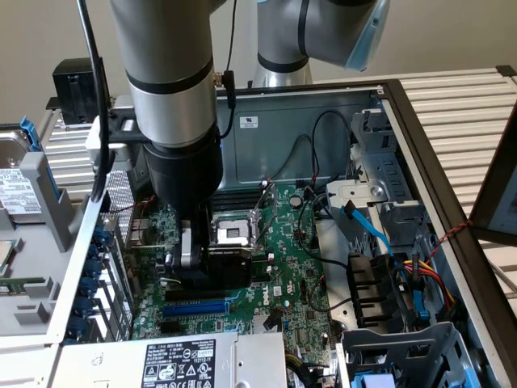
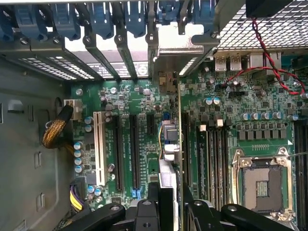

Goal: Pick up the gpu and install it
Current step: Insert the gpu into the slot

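The gpu hangs low over the large green motherboard, just in front of the cpu socket, with its black shroud facing out. My gripper is shut on it. In the wrist view the gpu stands edge-on between my fingers, and my gripper clamps its finned cooler. Its silver end bracket reaches up to the case's rear slot openings. The card runs parallel to the black expansion slots. I cannot tell whether its edge touches a slot.
The open computer case holds a blue slot, a power supply, a drive cage and bundled cables. Blue retention clips line the rear. Red and black wires loop near the ports. A white slot stands beside the black ones.
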Available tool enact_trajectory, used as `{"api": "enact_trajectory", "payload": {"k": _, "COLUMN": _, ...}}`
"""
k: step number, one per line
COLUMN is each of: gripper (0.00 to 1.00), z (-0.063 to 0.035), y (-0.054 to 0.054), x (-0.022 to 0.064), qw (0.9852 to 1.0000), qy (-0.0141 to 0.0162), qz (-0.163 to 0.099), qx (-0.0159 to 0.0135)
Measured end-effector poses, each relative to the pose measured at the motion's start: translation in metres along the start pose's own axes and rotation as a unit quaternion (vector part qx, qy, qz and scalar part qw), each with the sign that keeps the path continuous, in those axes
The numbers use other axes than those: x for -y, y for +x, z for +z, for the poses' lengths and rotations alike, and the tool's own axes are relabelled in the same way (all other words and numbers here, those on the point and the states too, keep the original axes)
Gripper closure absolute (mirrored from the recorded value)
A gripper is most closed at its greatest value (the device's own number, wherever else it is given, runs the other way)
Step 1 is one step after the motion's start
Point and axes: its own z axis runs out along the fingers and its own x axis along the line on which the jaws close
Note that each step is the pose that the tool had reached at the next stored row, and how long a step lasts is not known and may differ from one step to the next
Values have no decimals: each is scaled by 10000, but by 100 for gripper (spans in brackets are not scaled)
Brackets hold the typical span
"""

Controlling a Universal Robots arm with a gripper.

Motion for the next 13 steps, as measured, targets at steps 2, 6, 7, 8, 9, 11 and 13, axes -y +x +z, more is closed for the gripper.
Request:
{"api": "enact_trajectory", "payload": {"k": 2, "gripper": 72, "z": 13, "y": 2, "x": -18, "qw": 10000, "qy": -2, "qz": 28, "qx": -1}}
{"api": "enact_trajectory", "payload": {"k": 6, "gripper": 72, "z": 42, "y": 4, "x": -35, "qw": 10000, "qy": -4, "qz": 81, "qx": -1}}
{"api": "enact_trajectory", "payload": {"k": 7, "gripper": 72, "z": 50, "y": 5, "x": -37, "qw": 10000, "qy": -4, "qz": 91, "qx": -1}}
{"api": "enact_trajectory", "payload": {"k": 8, "gripper": 72, "z": 56, "y": 5, "x": -44, "qw": 9999, "qy": -5, "qz": 101, "qx": -2}}
{"api": "enact_trajectory", "payload": {"k": 9, "gripper": 72, "z": 60, "y": 7, "x": -54, "qw": 9999, "qy": -5, "qz": 108, "qx": -2}}
{"api": "enact_trajectory", "payload": {"k": 11, "gripper": 72, "z": 68, "y": 8, "x": -72, "qw": 9999, "qy": -4, "qz": 117, "qx": 0}}
{"api": "enact_trajectory", "payload": {"k": 13, "gripper": 72, "z": 75, "y": 9, "x": -82, "qw": 9999, "qy": -4, "qz": 121, "qx": 2}}
